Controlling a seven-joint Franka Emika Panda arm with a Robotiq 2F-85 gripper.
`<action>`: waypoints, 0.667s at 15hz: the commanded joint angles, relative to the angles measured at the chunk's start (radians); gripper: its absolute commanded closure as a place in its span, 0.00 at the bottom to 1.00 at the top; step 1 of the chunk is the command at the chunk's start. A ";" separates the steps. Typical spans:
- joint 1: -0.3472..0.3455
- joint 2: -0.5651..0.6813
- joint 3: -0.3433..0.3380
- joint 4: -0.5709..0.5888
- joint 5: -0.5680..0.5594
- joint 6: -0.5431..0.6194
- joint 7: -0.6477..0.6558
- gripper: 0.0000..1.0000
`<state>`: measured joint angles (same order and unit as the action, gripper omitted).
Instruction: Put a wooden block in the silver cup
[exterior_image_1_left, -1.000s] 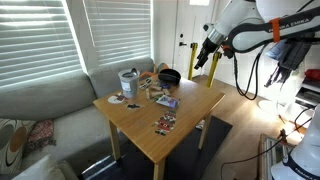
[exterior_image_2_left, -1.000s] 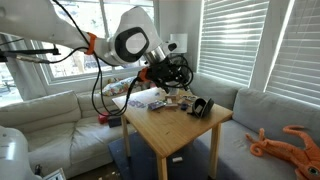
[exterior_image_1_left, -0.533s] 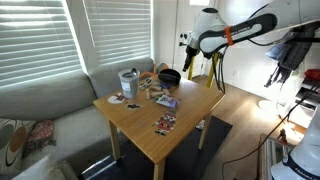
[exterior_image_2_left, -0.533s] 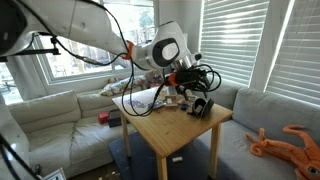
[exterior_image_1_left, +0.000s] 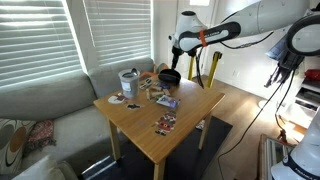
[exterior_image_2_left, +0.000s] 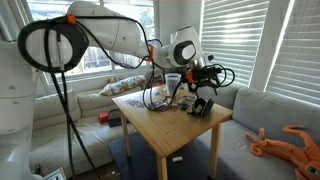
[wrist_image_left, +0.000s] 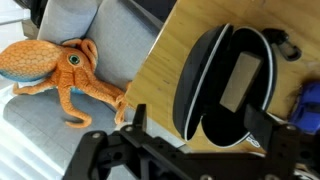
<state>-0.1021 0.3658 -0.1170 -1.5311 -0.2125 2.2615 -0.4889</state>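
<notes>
1. Gripper (wrist_image_left: 198, 120): the fingers (wrist_image_left: 134, 122) are spread wide with nothing between them. From my wrist view it hangs directly over the open case, and an exterior view (exterior_image_1_left: 172, 63) also puts it just above the case.
2. Open case (wrist_image_left: 200, 70): low and black, standing on the table (exterior_image_1_left: 135, 120) close to one edge. There is a pale grey patch inside it; I cannot tell whether that is an object or glare.
3. Silver cup (exterior_image_1_left: 129, 80): upright on the table partway along the edge beside the sofa (exterior_image_1_left: 45, 100). It stands apart from the case (exterior_image_1_left: 170, 76) and well clear of the gripper. The small clutter (exterior_image_1_left: 150, 87) between cup and case is too small for me to name.
4. Cards (exterior_image_1_left: 164, 125): they lie flat mid-table, and a second lot (exterior_image_1_left: 165, 101) lies nearer the case.
5. Octopus (wrist_image_left: 55, 68): an orange soft toy lying on the grey cushion beside the table. It also shows in an exterior view (exterior_image_2_left: 290, 140).
6. Blinds (exterior_image_1_left: 40, 35): they are lowered behind the sofa.
</notes>
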 joint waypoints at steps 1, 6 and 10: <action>-0.084 0.016 0.085 0.103 0.122 -0.109 -0.239 0.00; -0.151 -0.002 0.104 0.193 0.201 -0.277 -0.596 0.00; -0.133 -0.002 0.071 0.181 0.187 -0.256 -0.563 0.00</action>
<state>-0.2410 0.3623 -0.0382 -1.3562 -0.0292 2.0107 -1.0490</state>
